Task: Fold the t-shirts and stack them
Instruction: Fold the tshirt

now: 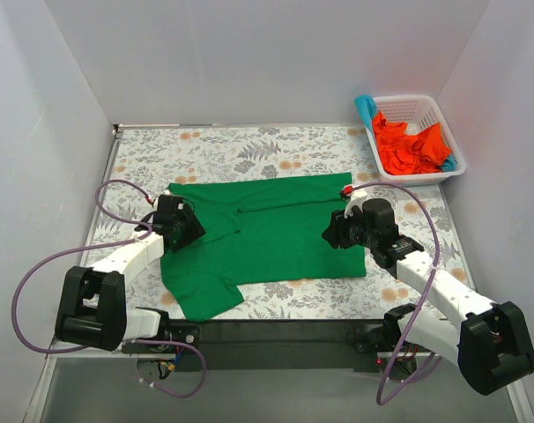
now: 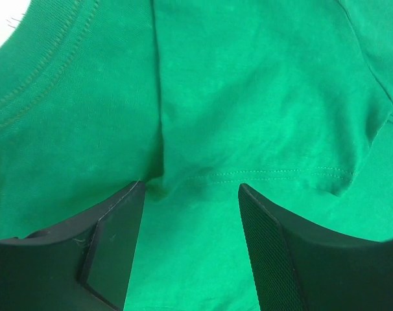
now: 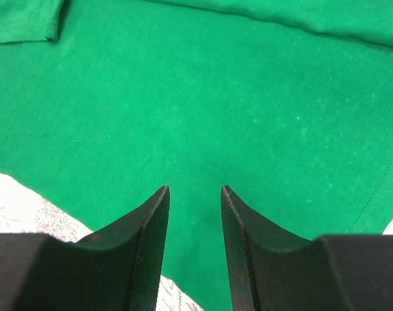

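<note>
A bright green t-shirt (image 1: 267, 231) lies spread on the floral table, its top part folded over and one sleeve (image 1: 199, 295) sticking out toward the near edge. My left gripper (image 1: 189, 227) hovers open over the shirt's left side; in the left wrist view (image 2: 191, 188) its jaws stand apart above a stitched hem (image 2: 268, 173), holding nothing. My right gripper (image 1: 331, 231) is open over the shirt's right side; in the right wrist view (image 3: 194, 189) its jaws stand apart above flat green cloth (image 3: 203, 103). Orange-red shirts (image 1: 410, 145) and a teal-blue one (image 1: 366, 107) lie in the basket.
A white lattice basket (image 1: 452, 173) stands at the back right corner. The floral tablecloth (image 1: 232, 148) shows behind the shirt and along the near edge. White walls enclose the table on three sides. Purple cables loop beside both arms.
</note>
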Motion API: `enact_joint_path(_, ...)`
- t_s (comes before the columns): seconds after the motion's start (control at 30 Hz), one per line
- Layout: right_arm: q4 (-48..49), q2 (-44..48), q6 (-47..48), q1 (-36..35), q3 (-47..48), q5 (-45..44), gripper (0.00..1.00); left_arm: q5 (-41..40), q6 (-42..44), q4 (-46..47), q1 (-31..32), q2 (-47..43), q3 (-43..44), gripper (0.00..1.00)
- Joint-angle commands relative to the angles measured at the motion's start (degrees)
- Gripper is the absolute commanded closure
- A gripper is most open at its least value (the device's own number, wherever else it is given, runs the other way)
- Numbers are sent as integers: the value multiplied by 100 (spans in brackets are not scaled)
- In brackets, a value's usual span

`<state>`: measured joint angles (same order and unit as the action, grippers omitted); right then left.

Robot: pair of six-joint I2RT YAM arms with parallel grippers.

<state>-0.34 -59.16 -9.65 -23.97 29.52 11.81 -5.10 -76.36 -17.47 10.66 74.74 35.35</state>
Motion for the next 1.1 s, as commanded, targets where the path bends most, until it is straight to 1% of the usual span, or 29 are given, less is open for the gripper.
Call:
enact_joint_path(0.0, 60, 88, 51, 24, -7, 75, 56, -255, 121, 87, -20, -206, -37, 41)
enact_joint_path(0.17, 60, 71, 51, 32, 10, 111, 56, -114, 200, 7, -20, -100, -72, 43)
enact_joint_path(0.37, 60, 62, 51, 32, -7, 207, 56, 71, 209, -10, -20, -65, -99, 49)
enact_joint_path(0.4, 60, 62, 51, 32, -7, 207, 56, 71, 209, -10, -20, -47, -99, 52)
enact_joint_path(0.5, 52, 80, 60, 32, -7, 207, 56, 88, 209, -19, -20, 5, -90, 54)
enact_joint_path(0.53, 60, 88, 68, 32, -16, 207, 56, 97, 200, -37, -20, 23, -90, 56)
enact_joint_path(0.7, 60, 89, 86, 32, -43, 207, 56, 115, 183, -151, -20, -12, -72, 59)
enact_joint_path(0.73, 60, 97, 86, 32, -51, 207, 56, 106, 183, -177, -20, -29, -72, 62)
enact_joint_path(0.77, 60, 97, 77, 32, -60, 207, 56, 97, 183, -212, -20, -47, -81, 69)
enact_joint_path(0.83, 60, 106, 69, 32, -60, 207, 56, 53, 174, -239, -20, -65, -90, 72)
enact_joint_path(0.87, 60, 97, 77, 32, -69, 216, 56, 79, 174, -248, -20, -74, -90, 77)
enact_joint_path(0.93, 60, 97, 77, 32, -69, 207, 56, 158, 139, -318, -20, -65, -64, 83)
enact_joint_path(0.97, 60, 106, 77, 32, -60, 207, 56, 176, 130, -344, -20, -56, -46, 88)
enact_joint_path(1.07, 60, 132, 69, 32, -78, 207, 56, 255, 69, -563, -20, -21, 77, 100)
